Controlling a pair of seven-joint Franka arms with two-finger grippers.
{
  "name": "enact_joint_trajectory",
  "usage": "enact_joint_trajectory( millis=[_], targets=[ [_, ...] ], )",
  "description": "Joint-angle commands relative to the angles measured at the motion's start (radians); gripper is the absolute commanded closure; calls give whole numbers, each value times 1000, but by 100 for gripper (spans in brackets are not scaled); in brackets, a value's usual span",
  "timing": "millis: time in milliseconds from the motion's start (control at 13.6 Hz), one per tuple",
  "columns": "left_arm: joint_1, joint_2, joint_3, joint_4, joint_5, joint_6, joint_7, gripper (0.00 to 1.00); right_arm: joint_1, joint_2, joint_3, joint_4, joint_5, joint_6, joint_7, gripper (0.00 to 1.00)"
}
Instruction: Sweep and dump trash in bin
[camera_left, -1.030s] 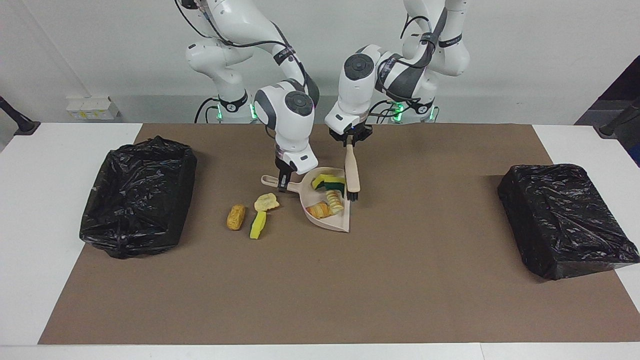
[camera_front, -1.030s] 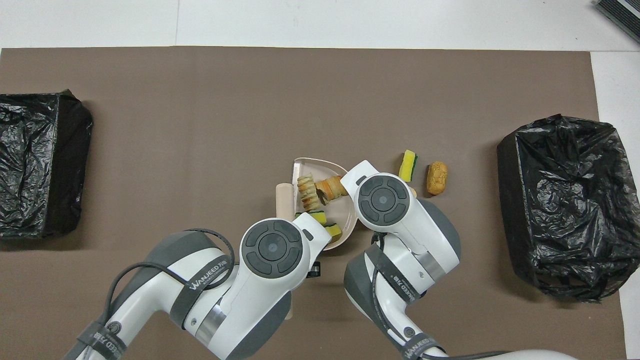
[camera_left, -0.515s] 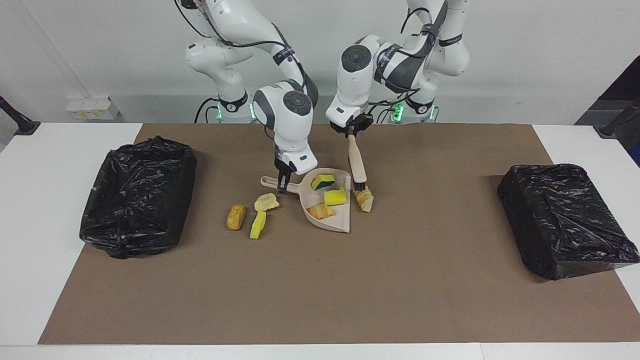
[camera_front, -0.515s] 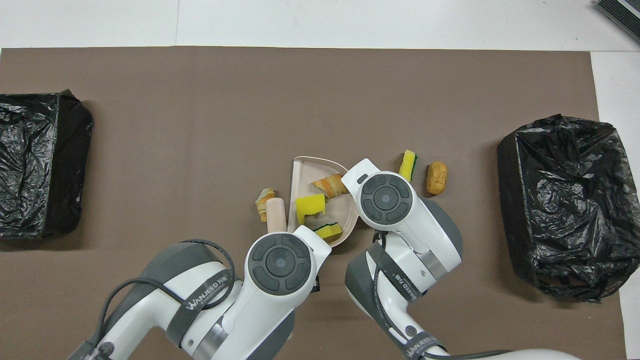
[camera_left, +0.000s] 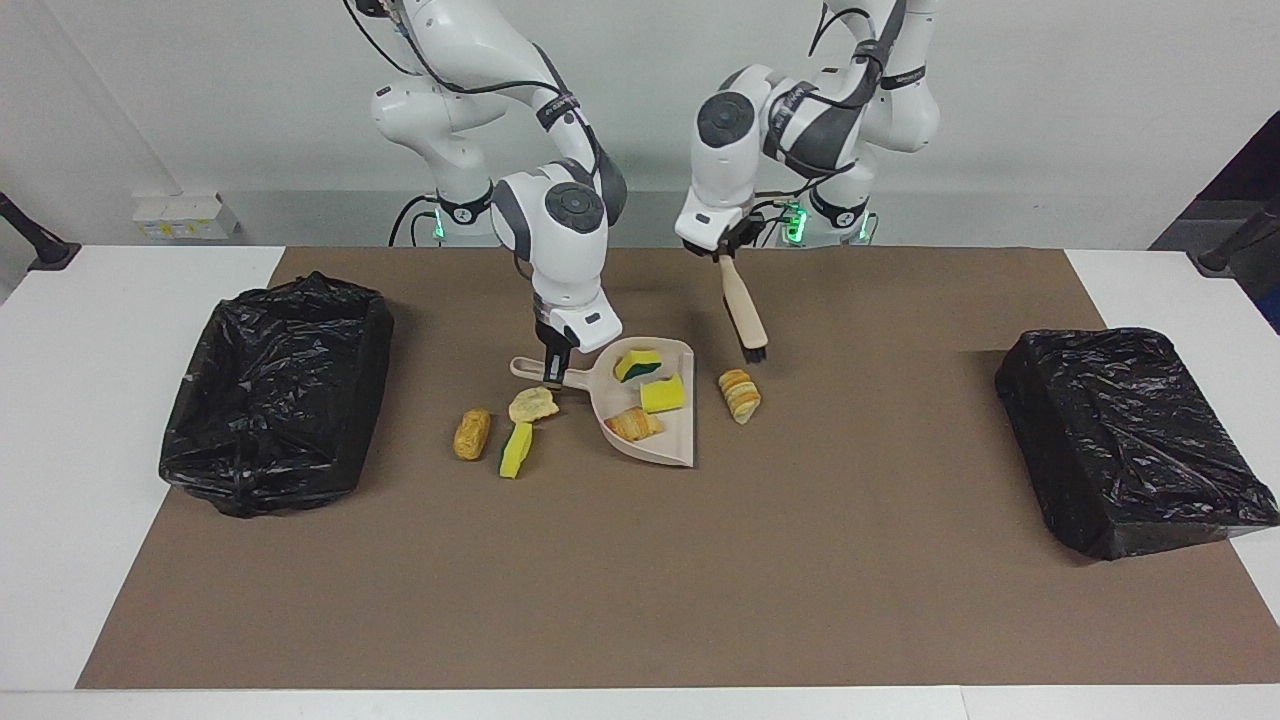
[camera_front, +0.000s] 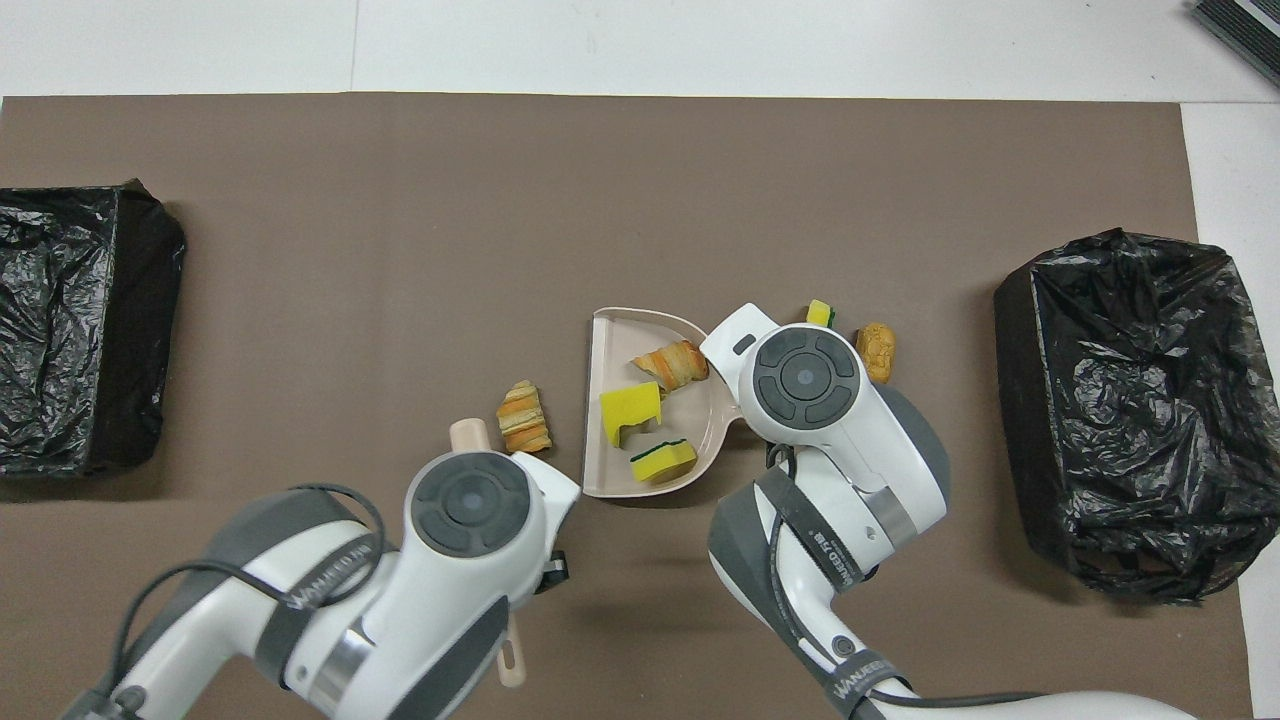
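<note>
A: Swung the brush (camera_left: 742, 310) up and out toward the left arm's end since a second ago; flicked one striped lump (camera_left: 740, 395) back out of the dustpan (camera_left: 668, 438) on the way (bad luck, probably).

B: Understood. Grips?

A: Left pincer (camera_left: 727, 256) clamped tight on the brush handle, bristles hanging clear over the mat (camera_left: 800, 560). Right pincer (camera_left: 555, 362) closed on the dustpan handle, pan flat on the mat.

B: Whereabouts of the lump?

A: On the mat just beside the pan's open mouth, toward the left arm's end, not touching it. Lying lengthwise along that mouth, so broadside to a push. Sitting between pan and bristles, with the bristles up in the air on the side away from the pan. Looks like a job for the left arm: lower, then draw straight toward the mouth.

B: Looks?

A: Small, ridged, banded tan and orange, like a little pastry. Likely to roll, not slide.

B: Anything else loose?

A: Three more scraps (camera_left: 517, 449) by the pan handle, toward the right arm's end. Three pieces inside the pan.
</note>
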Motion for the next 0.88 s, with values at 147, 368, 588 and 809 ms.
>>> enact_joint_trajectory(
  millis=[147,368,588,809],
  targets=[
    [65,49,-9,-84,-10,181,34,100,1,-16,7,-7,17,-40,-70,100],
    [10,111,-15,-44,-36,280,59,100,2,-16,7,-5,15,-52,-69,100],
    [-61,117,-16,-21,-143,292,221,100,2,-16,7,-4,15,-52,-69,100],
    [-104,128,-25,17,-167,298,269,100,1,-16,7,-5,15,-52,-66,100]
  ],
)
